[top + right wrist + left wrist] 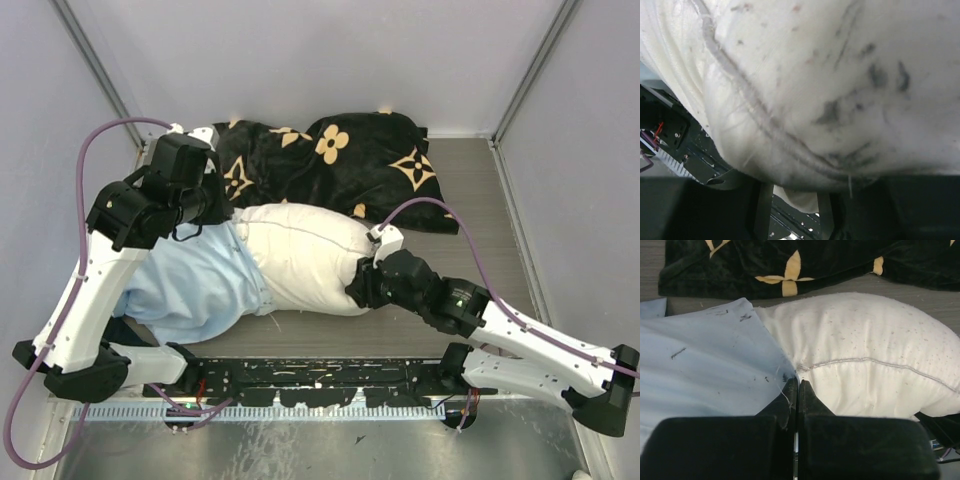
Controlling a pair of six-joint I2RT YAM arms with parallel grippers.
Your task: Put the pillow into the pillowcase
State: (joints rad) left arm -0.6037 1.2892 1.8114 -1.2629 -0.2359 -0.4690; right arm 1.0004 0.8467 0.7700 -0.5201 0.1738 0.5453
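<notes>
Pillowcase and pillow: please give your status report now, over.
Left fingers shut on pillowcase edge. Right fingers apart at pillow end, grip unclear. One pillow end inside pillowcase. Black flowered cloth behind pillow.

Soft, even light with faint shadows; the pillow [840, 75] fills the right wrist view, blurred.

Robot lab cell: plain grey walls [330, 50], slatted table [480, 180].

**Count of things**

One pillow [300, 255], one pillowcase [195, 285], one black flowered cloth [340, 165], one table [480, 190]. Two arms: left arm [90, 290], right arm [520, 330]. Two grippers: left gripper [798, 386], right gripper [794, 215].
</notes>
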